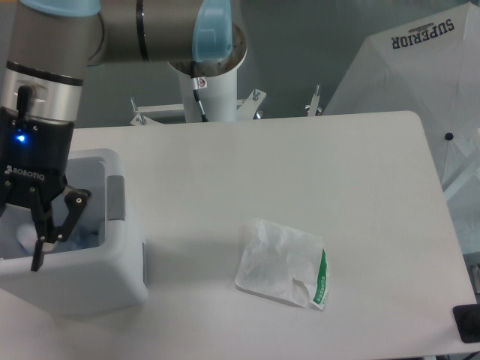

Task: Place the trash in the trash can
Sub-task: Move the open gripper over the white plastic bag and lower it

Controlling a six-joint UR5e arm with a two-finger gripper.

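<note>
At the left edge: the gripper (19,244) hangs over the open trash can (112,281), partly cut off by the frame.
Fingers: only one finger (46,238) shows fully; the jaws are spread.
Bottle: a pale bluish shape (34,234) lies inside the bin below the fingers; probably the crushed bottle, though too blurred to confirm.
Table middle: the wrapper (283,262) lies flat on the table (300,165), well apart from the bin.
Key relation: the wrapper sits to the right of the fingers in view; its green strip (322,277) runs along the far right edge, roughly top to bottom.
Far right: white "SUPERIOR" fabric (420,67), not trash.
</note>
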